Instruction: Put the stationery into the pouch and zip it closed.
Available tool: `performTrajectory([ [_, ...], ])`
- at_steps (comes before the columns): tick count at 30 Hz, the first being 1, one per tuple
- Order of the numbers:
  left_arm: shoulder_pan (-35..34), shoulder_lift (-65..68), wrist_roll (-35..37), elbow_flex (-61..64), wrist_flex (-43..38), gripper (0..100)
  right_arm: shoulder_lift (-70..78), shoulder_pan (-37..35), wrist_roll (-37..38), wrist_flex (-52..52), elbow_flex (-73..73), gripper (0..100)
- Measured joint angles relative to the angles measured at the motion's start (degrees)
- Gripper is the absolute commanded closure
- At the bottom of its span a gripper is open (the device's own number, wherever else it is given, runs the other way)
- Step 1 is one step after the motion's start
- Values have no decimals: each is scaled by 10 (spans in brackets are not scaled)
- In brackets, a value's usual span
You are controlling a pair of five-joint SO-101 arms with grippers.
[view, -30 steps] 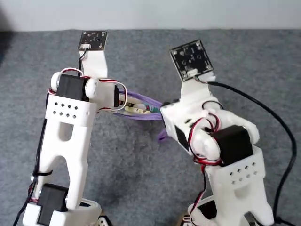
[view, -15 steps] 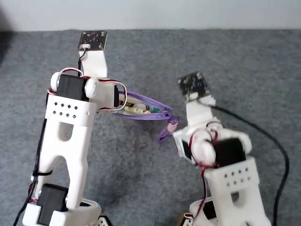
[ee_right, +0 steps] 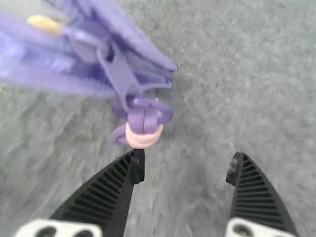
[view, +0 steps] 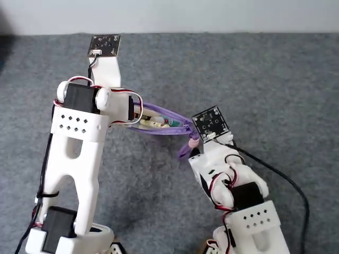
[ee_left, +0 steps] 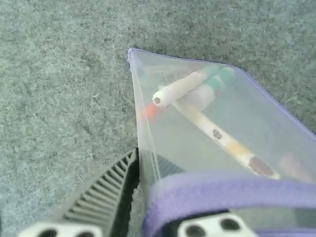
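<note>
Right claw [ee_right: 187, 157] near zipper pull, wide; left claw [ee_left: 148, 197] clamps pouch [ee_left: 197, 123]; grey carpet [view: 275, 79], pale wall [view: 212, 16].

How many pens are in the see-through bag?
3 clearly: two fat white markers, and a thin pen beside them, all inside the pouch. Blurry bits nearby may be more.

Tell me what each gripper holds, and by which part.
Left gripper holds the pouch by its purple-trimmed edge; right gripper, fingers open, holds nothing.
</note>
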Motion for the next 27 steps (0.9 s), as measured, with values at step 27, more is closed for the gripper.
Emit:
performTrajectory([
  [27,0,0,0,0,0,987,-6,-68,0,-8,-49,719],
])
